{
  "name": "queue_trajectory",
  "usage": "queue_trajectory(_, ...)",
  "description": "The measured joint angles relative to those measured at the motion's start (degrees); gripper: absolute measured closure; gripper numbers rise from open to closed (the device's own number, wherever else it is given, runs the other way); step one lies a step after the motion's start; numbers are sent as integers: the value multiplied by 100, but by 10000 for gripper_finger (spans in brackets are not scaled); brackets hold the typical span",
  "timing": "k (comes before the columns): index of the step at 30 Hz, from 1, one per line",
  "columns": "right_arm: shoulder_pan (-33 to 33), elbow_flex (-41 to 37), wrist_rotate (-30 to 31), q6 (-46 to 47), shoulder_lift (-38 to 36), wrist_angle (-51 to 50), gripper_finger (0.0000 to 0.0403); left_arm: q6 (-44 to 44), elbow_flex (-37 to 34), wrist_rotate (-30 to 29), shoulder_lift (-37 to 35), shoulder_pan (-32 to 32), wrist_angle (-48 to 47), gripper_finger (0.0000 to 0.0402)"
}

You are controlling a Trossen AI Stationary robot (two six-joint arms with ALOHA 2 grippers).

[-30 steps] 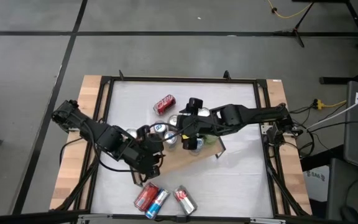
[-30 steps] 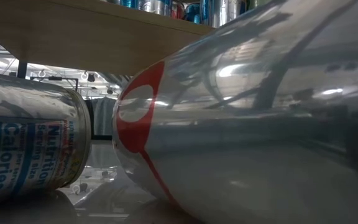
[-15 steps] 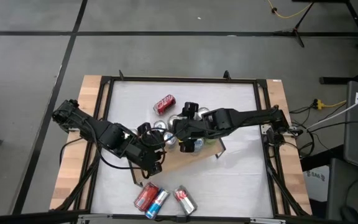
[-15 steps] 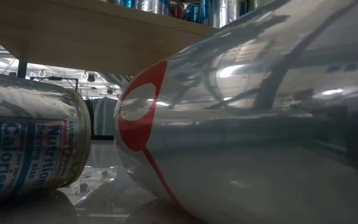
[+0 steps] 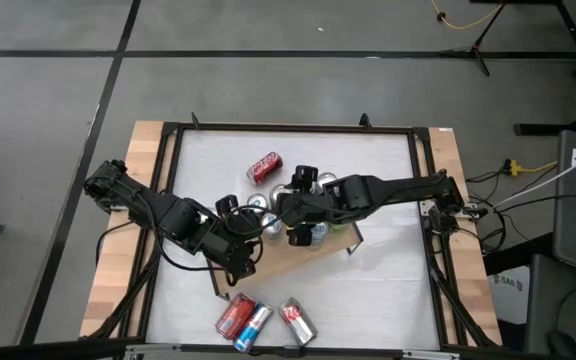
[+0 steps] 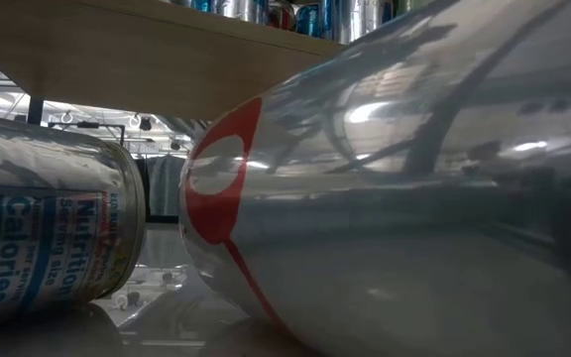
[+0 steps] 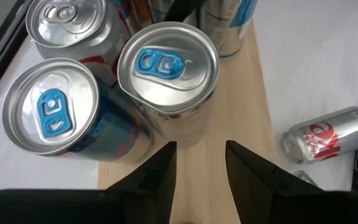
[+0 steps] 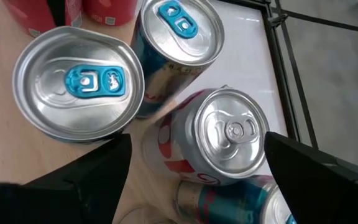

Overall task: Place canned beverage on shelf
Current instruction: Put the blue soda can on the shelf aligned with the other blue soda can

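The shelf [image 5: 313, 252] is a light-brown board standing mid-table, with several upright cans on it. My right gripper [image 8: 197, 162] hangs open over them. Its fingers stand on either side of a silver and red can [image 8: 229, 134] beside two blue-tabbed cans [image 8: 79, 84] [image 8: 179, 28]. My left gripper [image 7: 199, 155] hovers over the board, just short of a blue-tabbed can [image 7: 166, 62]. Its fingers are a narrow gap apart with nothing between them. In the high view the left gripper [image 5: 240, 240] and right gripper [image 5: 290, 220] are close together. My right gripper comes at the silver and red can slanting down from the table's right side. One finger [image 8: 291, 162] lies close against the can's top rim [image 8: 263, 140]; I cannot tell whether it touches. A gap shows at the other finger. The can stands upright, its foot hidden.
A red can [image 5: 264, 167] lies on the white tabletop beyond the shelf. Three cans [image 5: 236, 315] [image 5: 255, 322] [image 5: 296, 322] lie near the front edge; two of them fill much of the low view [image 6: 395, 218]. A black frame [image 5: 173, 140] rims the table.
My right gripper has sunk a little, ending lower over the cans on the shelf. It stays just as wide open. The cans have kept their places.
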Motion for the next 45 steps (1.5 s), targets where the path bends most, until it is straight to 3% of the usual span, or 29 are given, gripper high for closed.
queue_trajectory(6,0,0,-340,1,0,15,47,2,0,-2,2,0,-8,276)
queue_trajectory(25,2,0,-339,-4,0,265,47,-162,0,56,2,-11,-434,276)
queue_trajectory(45,2,-4,135,-170,-105,153,47,-309,0,264,2,-214,-430,276)
